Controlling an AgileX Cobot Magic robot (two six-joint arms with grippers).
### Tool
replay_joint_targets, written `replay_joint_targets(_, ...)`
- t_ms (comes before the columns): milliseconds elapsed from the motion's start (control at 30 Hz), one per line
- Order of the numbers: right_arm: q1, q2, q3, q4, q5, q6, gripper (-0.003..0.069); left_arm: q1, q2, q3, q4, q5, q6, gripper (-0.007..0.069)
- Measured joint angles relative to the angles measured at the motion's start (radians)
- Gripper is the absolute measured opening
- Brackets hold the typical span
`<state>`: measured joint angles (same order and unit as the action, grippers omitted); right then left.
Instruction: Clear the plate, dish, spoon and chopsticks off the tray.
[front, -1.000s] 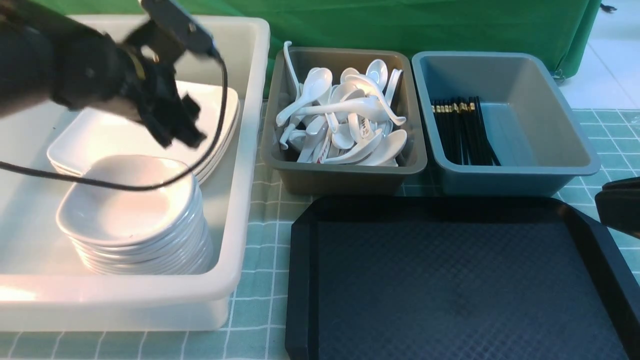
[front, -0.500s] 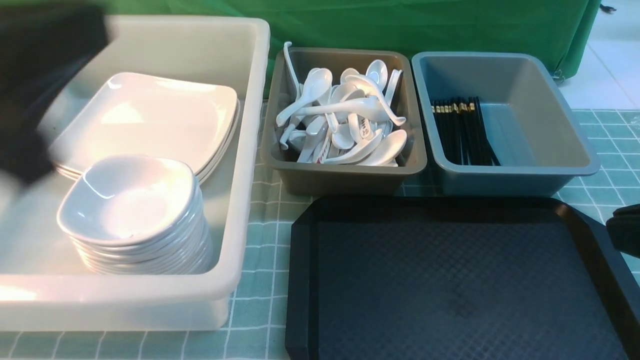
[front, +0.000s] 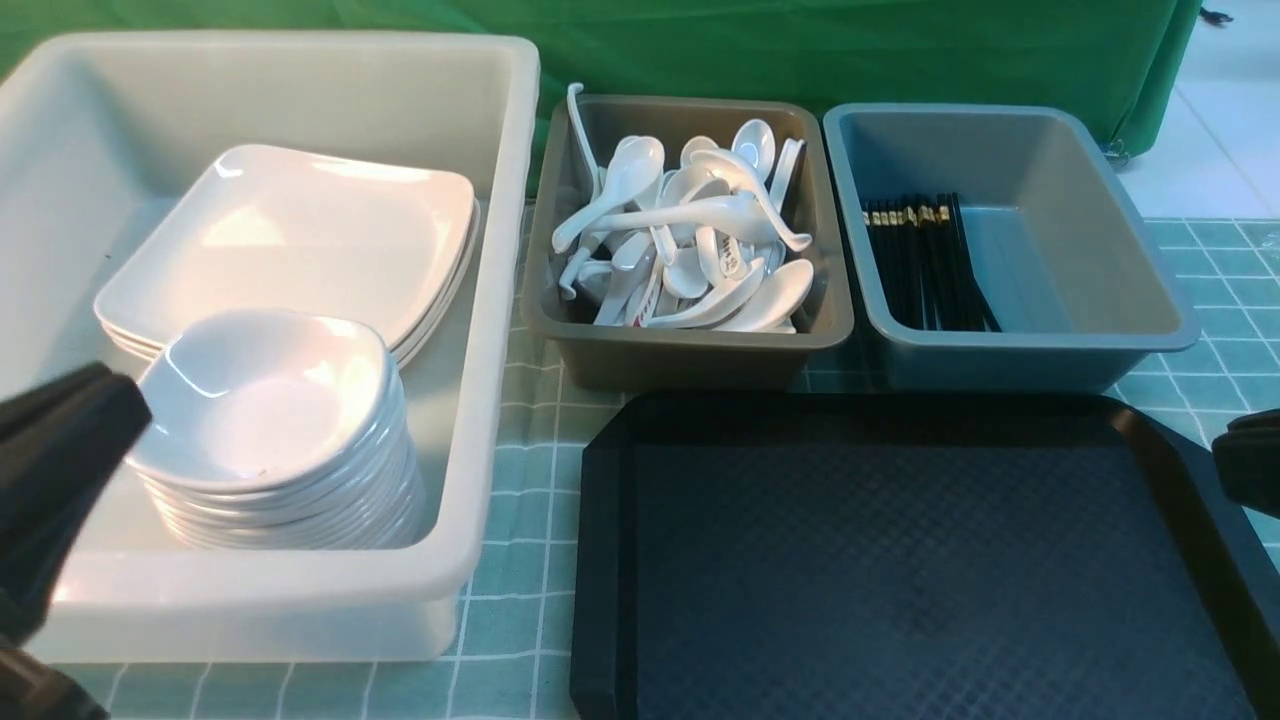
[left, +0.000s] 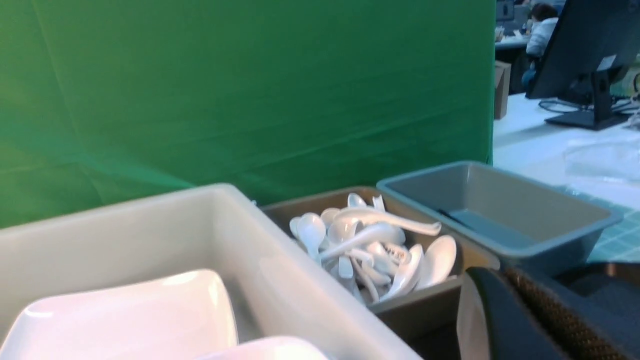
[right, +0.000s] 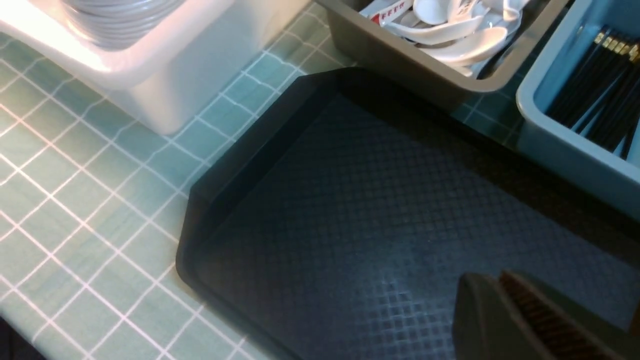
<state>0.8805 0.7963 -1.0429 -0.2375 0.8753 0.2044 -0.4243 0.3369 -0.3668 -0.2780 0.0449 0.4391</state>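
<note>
Beyond the tray (front: 900, 560) stand three tubs: plate (front: 300, 235) and dish (front: 260, 400) left, spoons (front: 690, 240), chopsticks (front: 925, 260). Left tool (left: 520, 320) pressed together beside the dishes; right tool (right: 505, 320) nearly closed, empty.

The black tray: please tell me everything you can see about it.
The tray is a large black rectangle with cut-off corners, a raised rim and a diamond-textured floor; it looks like plastic. It lies flat on the green checked cloth, in front of the two grey tubs and beside the white tub. Nothing lies on the part in view; its near edge is cut off.
</note>
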Motion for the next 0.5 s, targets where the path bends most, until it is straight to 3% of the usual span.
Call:
replay_joint_targets(267, -0.017, 0.000, 0.000, 0.004, -0.001, 0.000, 0.0087, -0.001, 0.001, 0.029, 0.017, 0.013, 0.000, 0.0010)
replay_joint_targets(433, -0.190, -0.057, 0.027, 0.019, -0.022, -0.018, 0.0041, -0.001, 0.001, 0.032, 0.017, 0.013, 0.000, 0.0011)
replay_joint_targets(500, -0.336, -0.133, 0.122, 0.054, -0.104, -0.119, 0.0018, -0.001, 0.001, 0.034, 0.017, 0.013, 0.000, 0.0011)
